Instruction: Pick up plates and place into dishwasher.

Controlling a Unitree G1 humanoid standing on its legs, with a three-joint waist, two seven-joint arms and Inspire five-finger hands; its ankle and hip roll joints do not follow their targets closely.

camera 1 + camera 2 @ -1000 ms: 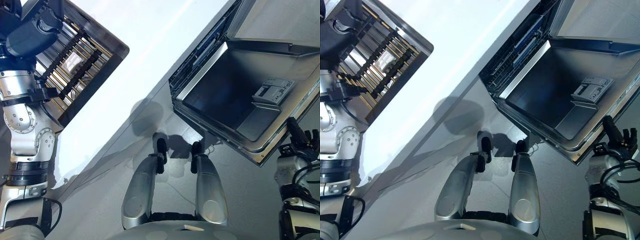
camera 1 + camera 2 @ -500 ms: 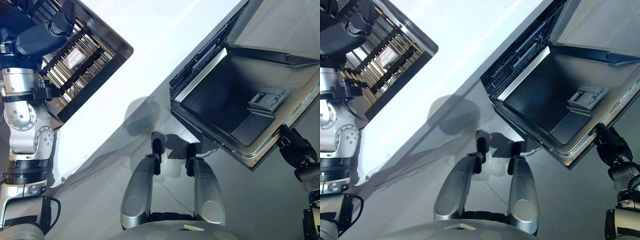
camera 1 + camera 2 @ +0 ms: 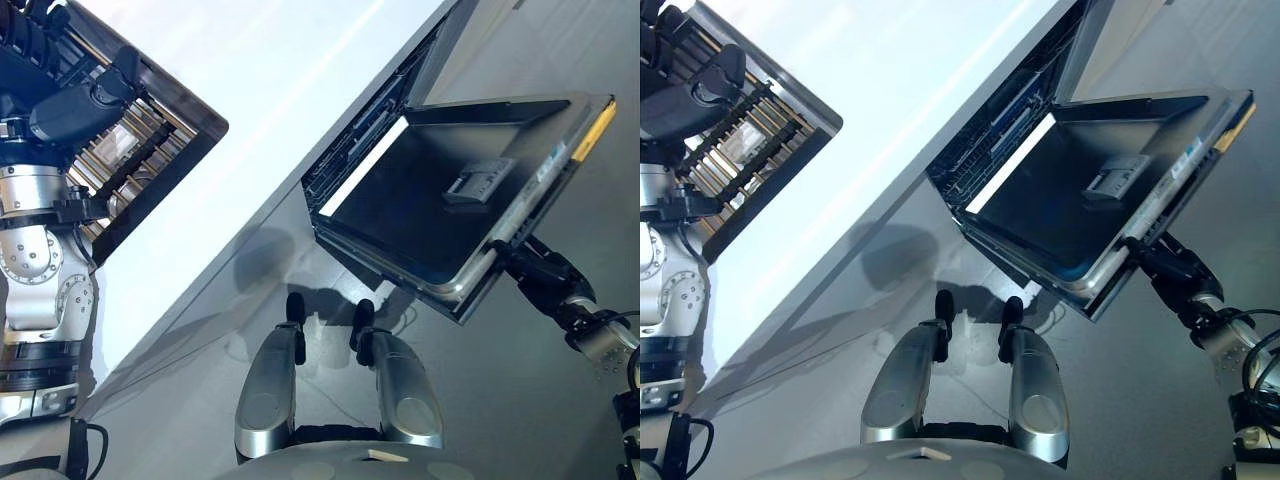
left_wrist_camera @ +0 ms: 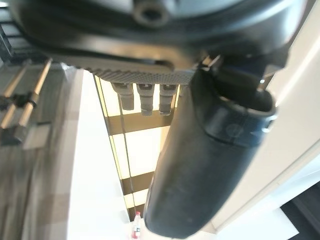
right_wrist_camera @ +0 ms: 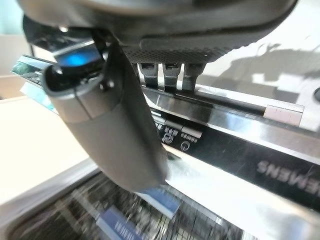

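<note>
The dishwasher door (image 3: 440, 200), smooth steel with a grey dispenser (image 3: 478, 180), stood partly open at the right. The right hand (image 3: 1170, 262) met its top edge, fingers hooked over the glossy control strip (image 5: 250, 150). At far left the left hand (image 3: 75, 105) hung over a barred metal rack (image 3: 150, 160); I couldn't tell its fingers' state. No plates could be made out.

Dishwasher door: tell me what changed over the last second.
The right hand moved from beside the dishwasher door to its top edge, and the door has swung up, partly closed. The left hand stays over the dish rack on the counter.
</note>
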